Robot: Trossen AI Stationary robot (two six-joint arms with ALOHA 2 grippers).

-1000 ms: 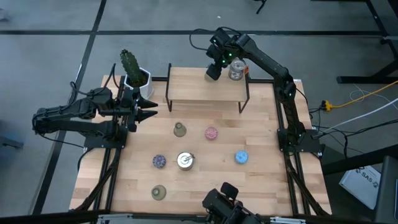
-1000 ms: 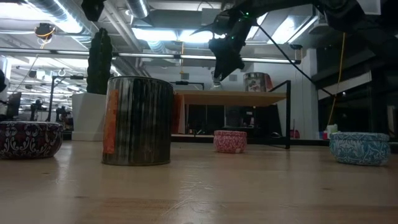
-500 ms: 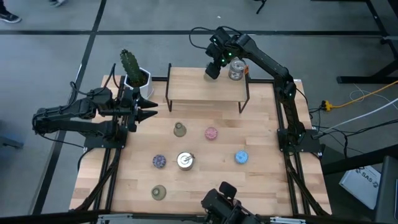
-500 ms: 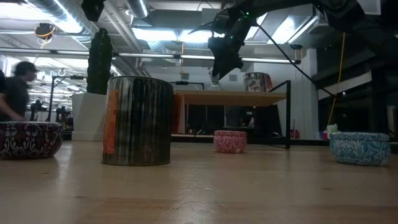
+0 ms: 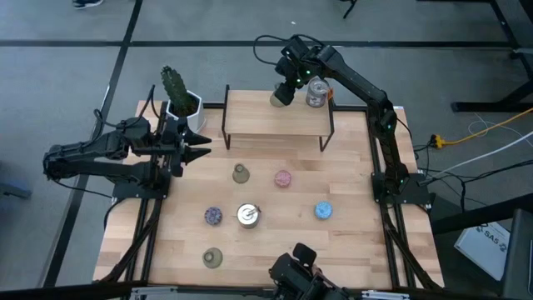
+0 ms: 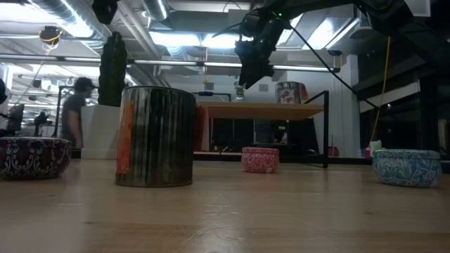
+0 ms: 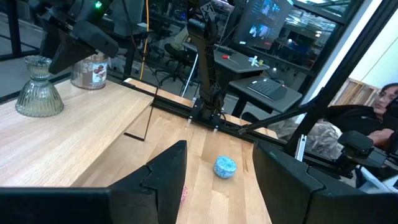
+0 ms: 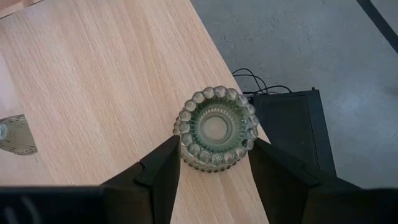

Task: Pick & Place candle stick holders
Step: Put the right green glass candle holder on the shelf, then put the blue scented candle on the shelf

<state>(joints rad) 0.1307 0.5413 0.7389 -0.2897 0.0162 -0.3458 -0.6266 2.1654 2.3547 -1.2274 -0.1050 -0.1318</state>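
A green ribbed glass candle stick holder [image 8: 216, 127] stands on its base near the middle of the far edge of the raised wooden shelf [image 5: 279, 123]. My right gripper [image 5: 285, 87] hangs just above it, open, with a finger [image 8: 158, 171] on each side and clear of the glass. A silvery cup [image 5: 316, 93] stands on the shelf to the right. On the table lie two olive holders [image 5: 241, 174] [image 5: 212, 258], a pink one [image 5: 283, 178], a dark speckled one [image 5: 213, 216], a blue one [image 5: 323, 211] and a second silvery cup [image 5: 247, 215]. My left gripper [image 5: 198, 147] waits open at the left edge.
A white pot with a green cactus [image 5: 176, 96] stands at the table's far left corner, close to my left arm. The shelf's dark metal legs [image 5: 226, 125] rise from the table at the far side. A person walks in the room behind [image 6: 74, 112].
My right gripper has drawn slightly up and back from the green holder on the shelf. In the high view the holder was partly hidden beneath the gripper and now shows more at its near-left side, standing where it was. A person has walked across the room behind.
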